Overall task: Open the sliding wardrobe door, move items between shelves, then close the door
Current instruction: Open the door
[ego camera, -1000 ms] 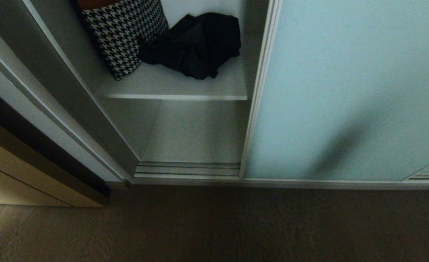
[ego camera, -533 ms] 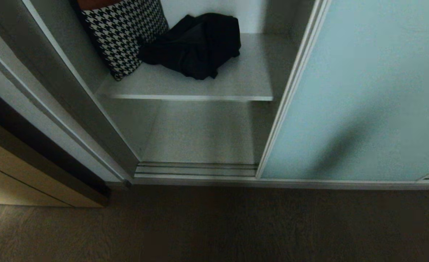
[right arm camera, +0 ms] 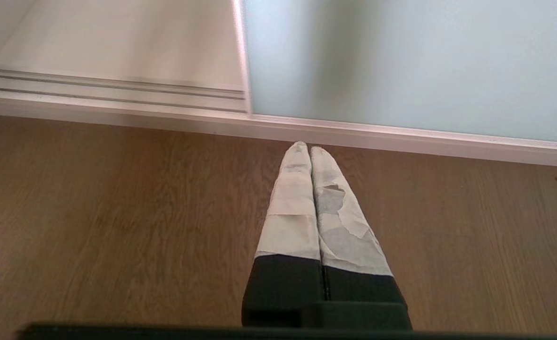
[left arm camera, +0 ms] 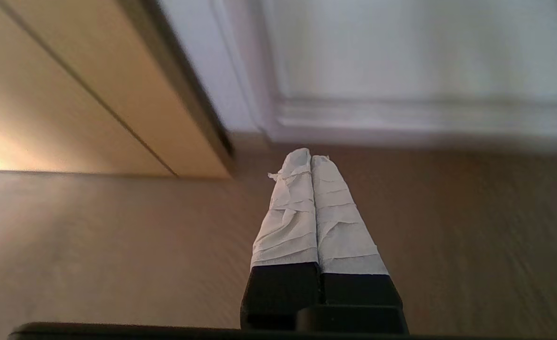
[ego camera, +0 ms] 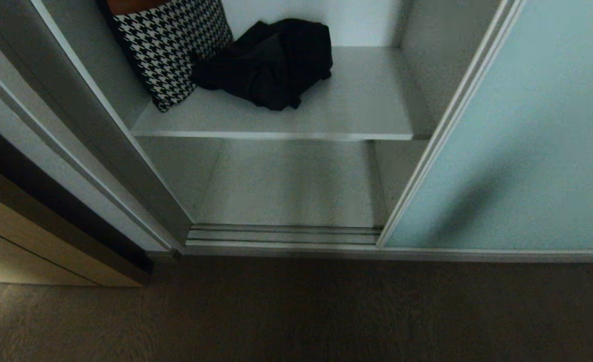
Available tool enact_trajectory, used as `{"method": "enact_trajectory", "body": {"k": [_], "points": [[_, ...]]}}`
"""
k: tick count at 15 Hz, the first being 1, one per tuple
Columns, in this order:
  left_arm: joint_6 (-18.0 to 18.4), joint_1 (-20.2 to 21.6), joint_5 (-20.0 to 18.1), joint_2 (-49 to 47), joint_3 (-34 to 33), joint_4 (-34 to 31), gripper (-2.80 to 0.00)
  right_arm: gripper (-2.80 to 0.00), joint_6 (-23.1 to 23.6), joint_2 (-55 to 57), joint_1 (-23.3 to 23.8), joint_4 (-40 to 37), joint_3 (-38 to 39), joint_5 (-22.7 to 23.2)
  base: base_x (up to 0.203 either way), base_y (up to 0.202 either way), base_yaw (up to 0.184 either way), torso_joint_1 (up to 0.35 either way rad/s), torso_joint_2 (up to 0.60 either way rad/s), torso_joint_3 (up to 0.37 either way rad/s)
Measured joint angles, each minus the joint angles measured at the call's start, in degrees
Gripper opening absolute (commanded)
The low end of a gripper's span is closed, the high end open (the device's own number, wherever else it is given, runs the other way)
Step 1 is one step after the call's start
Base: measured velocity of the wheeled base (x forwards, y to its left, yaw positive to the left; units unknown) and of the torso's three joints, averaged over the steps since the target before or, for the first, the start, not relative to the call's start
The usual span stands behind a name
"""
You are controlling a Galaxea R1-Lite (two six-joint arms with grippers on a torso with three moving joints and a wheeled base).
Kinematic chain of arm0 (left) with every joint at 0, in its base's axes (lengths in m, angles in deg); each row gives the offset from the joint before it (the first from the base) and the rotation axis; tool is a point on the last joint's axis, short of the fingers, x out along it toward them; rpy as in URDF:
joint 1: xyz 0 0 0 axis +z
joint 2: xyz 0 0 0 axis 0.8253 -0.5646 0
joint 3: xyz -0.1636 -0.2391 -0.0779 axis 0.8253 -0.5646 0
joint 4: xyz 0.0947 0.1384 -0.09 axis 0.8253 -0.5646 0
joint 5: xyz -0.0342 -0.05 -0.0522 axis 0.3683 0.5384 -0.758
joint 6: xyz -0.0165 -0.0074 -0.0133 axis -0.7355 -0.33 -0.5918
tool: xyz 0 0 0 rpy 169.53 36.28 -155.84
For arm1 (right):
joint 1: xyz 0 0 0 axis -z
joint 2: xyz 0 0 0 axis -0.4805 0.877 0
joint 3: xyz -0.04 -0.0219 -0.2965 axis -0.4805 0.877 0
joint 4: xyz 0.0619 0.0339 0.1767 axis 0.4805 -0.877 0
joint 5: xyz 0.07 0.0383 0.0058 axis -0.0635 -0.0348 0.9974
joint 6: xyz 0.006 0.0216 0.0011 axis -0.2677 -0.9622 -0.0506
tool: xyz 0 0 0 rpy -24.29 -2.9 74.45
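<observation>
**Desk:** What have you got on the head camera?

**Me:** I'm looking down into the wardrobe. The sliding door (ego camera: pixel 527 141), frosted blue-green glass in a thin silver frame, sits over on the right and leaves the left part of the wardrobe open. A dark shadow falls across its glass low down.

**Desk:** And the clothes?

**Me:** One black garment (ego camera: pixel 268 63) lies crumpled on the upper shelf (ego camera: pixel 356 108), towards the back. Just to its left, touching it, a black-and-white houndstooth cushion (ego camera: pixel 173 48) leans against the wardrobe's side wall. The lower shelf (ego camera: pixel 286 186) under it is bare as far as I can see. In front runs the door track (ego camera: pixel 281 235), then the brown wooden floor (ego camera: pixel 296 311).

**Desk:** Where are your arms?

**Me:** Neither shows on the head camera. On the left wrist camera, the left gripper (left arm camera: pixel 311 158) hangs above the floor, pointing towards the corner where the beige cabinet (left arm camera: pixel 70 94) meets the wardrobe frame. Its white-wrapped fingers (left arm camera: pixel 287 212) are pressed flat together with nothing between them.

**Desk:** Right side?

**Me:** The right gripper (right arm camera: pixel 309 147) is also over the floor, pointing at the foot of the sliding door near its left edge. Its fingers are closed tight too, holding nothing; the wrapping on one is torn.
</observation>
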Motion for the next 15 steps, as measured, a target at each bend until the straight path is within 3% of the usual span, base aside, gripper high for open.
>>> {"method": "enact_trajectory", "body": {"k": [3,6,15], "points": [[0.1,-0.5,-3.9,6.1,-0.4,-9.4,-2.80,-2.80,0.0,0.0,0.0,0.0,0.0,0.0,0.000,0.000,0.000,0.000,0.00,0.000],[3.2,-0.7,-5.7,7.8,-0.5,-10.0,-2.80,-2.80,0.0,0.0,0.0,0.0,0.0,0.0,0.000,0.000,0.000,0.000,0.00,0.000],[1.9,-0.7,-5.4,8.6,-0.6,-10.3,-2.80,-2.80,0.0,0.0,0.0,0.0,0.0,0.0,0.000,0.000,0.000,0.000,0.00,0.000]]}}
